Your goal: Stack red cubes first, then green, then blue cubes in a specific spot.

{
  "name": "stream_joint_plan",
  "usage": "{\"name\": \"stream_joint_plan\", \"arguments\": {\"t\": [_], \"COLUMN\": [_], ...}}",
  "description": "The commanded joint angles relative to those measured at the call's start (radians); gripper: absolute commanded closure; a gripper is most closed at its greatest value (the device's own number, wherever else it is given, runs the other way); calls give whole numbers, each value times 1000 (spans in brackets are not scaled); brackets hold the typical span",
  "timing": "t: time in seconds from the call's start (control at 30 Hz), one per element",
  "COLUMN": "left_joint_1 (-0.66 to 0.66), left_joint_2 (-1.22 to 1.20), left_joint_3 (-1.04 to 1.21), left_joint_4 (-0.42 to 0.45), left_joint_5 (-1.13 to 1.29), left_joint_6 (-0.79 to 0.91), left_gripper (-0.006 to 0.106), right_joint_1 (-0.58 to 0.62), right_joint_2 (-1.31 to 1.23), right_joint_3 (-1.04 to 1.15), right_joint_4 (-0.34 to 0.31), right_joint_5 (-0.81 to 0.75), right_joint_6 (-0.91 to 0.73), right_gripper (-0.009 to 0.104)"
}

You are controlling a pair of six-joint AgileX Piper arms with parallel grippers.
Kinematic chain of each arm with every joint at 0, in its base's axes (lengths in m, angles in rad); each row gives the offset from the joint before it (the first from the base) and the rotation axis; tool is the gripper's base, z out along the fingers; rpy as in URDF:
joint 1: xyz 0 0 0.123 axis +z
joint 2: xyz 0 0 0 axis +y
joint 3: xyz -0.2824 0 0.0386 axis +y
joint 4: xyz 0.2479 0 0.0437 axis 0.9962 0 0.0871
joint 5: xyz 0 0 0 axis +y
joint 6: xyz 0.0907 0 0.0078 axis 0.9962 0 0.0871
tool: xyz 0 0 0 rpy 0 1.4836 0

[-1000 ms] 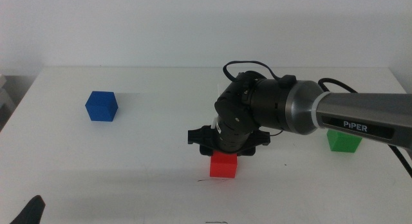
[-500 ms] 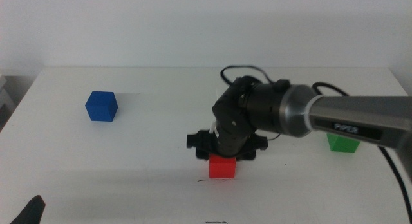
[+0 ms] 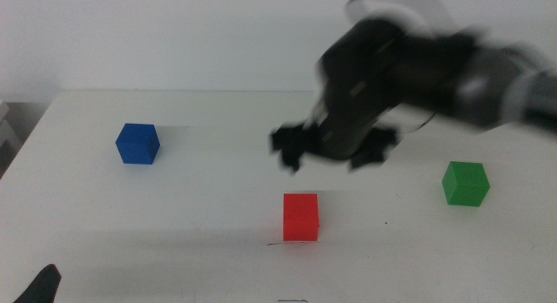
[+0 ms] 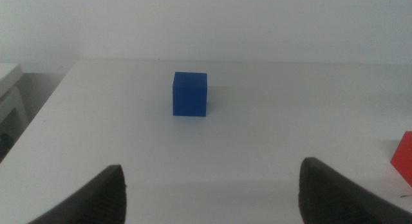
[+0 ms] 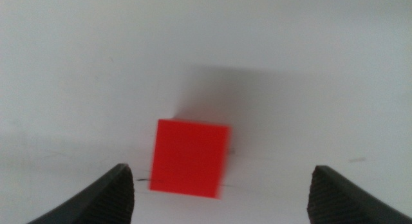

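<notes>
Above the red cube [image 3: 301, 217], which I see sitting alone on the white surface [image 3: 209, 207] at a thin dark line [image 3: 277, 244], my right hand [image 5: 219, 185] hangs spread wide. My left hand [image 4: 212, 185] waits just as high, also wide, facing the blue cube [image 4: 190, 93]; the green cube [image 3: 465, 183] sits well right.

Setting: you are looking at a robotics lab or test bench, not a home or shop; a plain white table [image 3: 209, 190] stands against a bare white wall [image 3: 174, 33], with no household or office goods on it; your only props are three plain matte cubes, a red cube [image 3: 301, 217], a green cube [image 3: 465, 183] and a blue cube [image 3: 137, 144], set well apart like test pieces; a dark robot arm [image 3: 409, 68] with cabling reaches in over the table, blurred.
</notes>
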Motion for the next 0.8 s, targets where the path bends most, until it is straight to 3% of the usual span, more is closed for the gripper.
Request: {"name": "stream_joint_plan", "arguments": {"t": [0.0, 0.27, 0.53, 0.77], "left_joint_1": [3, 3, 3, 3], "left_joint_2": [-26, -26, -26, -26], "left_joint_3": [-1, -1, -1, -1], "left_joint_4": [-10, -10, -10, -10], "left_joint_5": [-78, -78, -78, -78], "left_joint_6": [-5, -5, -5, -5], "left_gripper": [11, 11, 11, 11], "right_joint_1": [-46, -344, -649, -701], "right_joint_2": [-140, -303, -297, -203], "right_joint_3": [-33, -33, -33, -32], "right_joint_4": [-31, 21, 234, 274], "right_joint_5": [43, 200, 225, 225], "right_joint_6": [-111, -314, -548, -598], "right_gripper": [1, 1, 1, 1]}}
